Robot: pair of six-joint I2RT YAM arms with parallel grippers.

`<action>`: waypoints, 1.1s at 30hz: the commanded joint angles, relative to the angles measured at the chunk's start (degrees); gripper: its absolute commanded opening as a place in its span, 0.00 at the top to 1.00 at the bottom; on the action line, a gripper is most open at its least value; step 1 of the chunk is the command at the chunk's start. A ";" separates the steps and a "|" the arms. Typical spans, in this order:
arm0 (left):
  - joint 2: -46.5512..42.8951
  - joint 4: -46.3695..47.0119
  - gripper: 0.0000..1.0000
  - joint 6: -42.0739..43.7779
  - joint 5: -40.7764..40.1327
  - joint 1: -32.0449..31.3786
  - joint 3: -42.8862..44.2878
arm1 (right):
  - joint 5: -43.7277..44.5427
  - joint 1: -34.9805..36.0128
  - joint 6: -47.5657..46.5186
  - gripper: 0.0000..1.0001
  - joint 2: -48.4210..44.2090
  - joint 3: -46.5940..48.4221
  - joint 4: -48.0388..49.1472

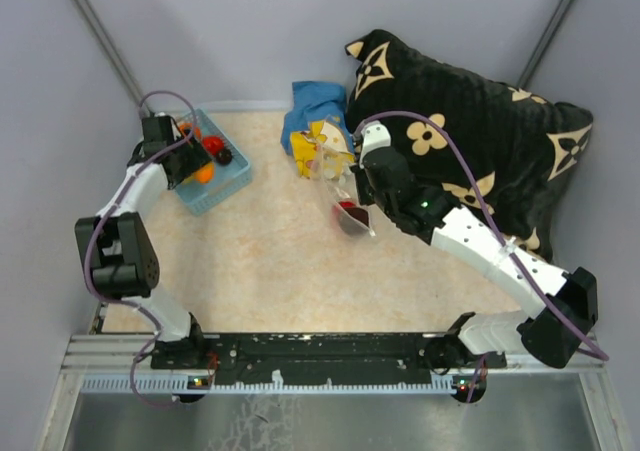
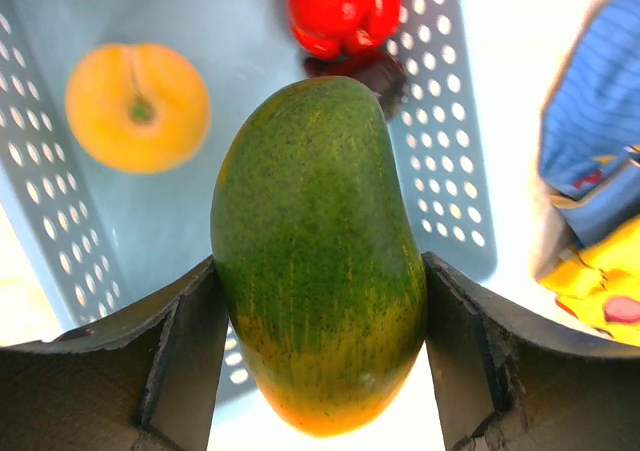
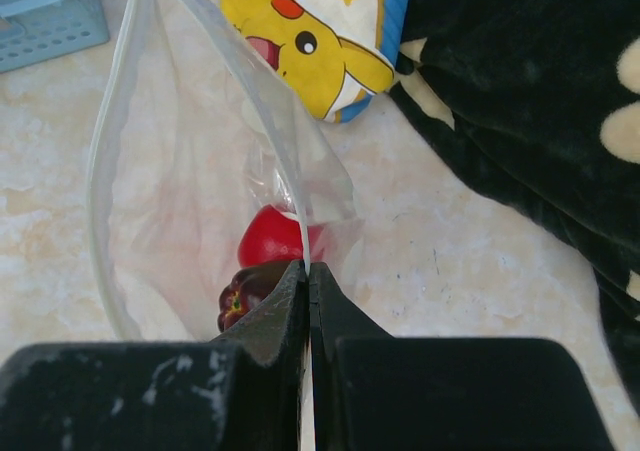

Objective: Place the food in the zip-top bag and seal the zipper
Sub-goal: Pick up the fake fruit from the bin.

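My left gripper (image 2: 320, 351) is shut on a green toy fruit with a yellow-orange tip (image 2: 315, 241), held above the light blue basket (image 2: 230, 51). An orange fruit (image 2: 137, 106), a red one (image 2: 343, 9) and a dark purple one (image 2: 365, 71) lie in the basket. My right gripper (image 3: 308, 271) is shut on the whitish zipper strip (image 3: 260, 91) of the clear zip-top bag (image 3: 190, 171), holding its mouth up and open. A red fruit (image 3: 270, 239) and a dark purple fruit (image 3: 245, 296) lie inside the bag. In the top view the bag (image 1: 350, 211) sits mid-table.
The basket (image 1: 225, 186) stands at the back left. A yellow cartoon plush (image 1: 325, 151) lies on a blue cloth (image 1: 315, 101) just behind the bag. A large black flowered pillow (image 1: 470, 141) fills the back right, beside my right arm.
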 commanded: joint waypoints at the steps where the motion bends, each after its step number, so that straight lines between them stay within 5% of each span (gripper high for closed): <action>1: -8.69 8.95 0.55 -2.54 2.84 -2.27 -6.20 | 0.10 -0.35 -1.18 1.00 -2.20 4.13 0.81; 20: -36.08 33.15 0.55 3.55 10.68 -19.70 -27.17 | 0.34 -0.35 -1.65 1.00 -1.70 7.33 -0.89; 33: -42.75 58.33 0.56 9.18 17.37 -29.43 -35.96 | -1.02 -0.31 -0.35 1.00 -1.69 7.78 -2.41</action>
